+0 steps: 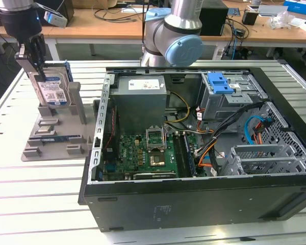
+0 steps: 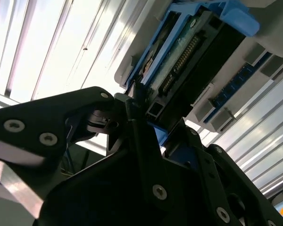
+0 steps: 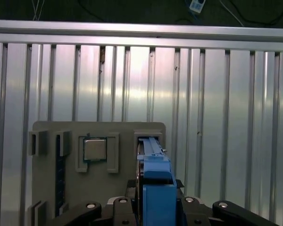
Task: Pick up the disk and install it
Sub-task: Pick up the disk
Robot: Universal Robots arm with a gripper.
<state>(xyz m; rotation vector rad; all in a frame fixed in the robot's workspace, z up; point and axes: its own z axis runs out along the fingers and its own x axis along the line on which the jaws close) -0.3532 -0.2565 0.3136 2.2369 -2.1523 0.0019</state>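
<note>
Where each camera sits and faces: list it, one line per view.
Exterior view: off the arm, looking down on the computer case and holder; arm and gripper show.
First wrist view: on the wrist, looking down past the gripper onto the disk.
Second wrist view: on the wrist, looking along the gripper at the disk.
All share gripper and disk.

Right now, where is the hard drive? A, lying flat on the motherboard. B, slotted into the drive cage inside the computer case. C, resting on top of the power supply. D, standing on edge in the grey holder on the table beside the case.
D: in the exterior view the hard drive stands on edge in the grey holder, to the exterior view's left of the open computer case, with the pincer at its top edge.
</note>
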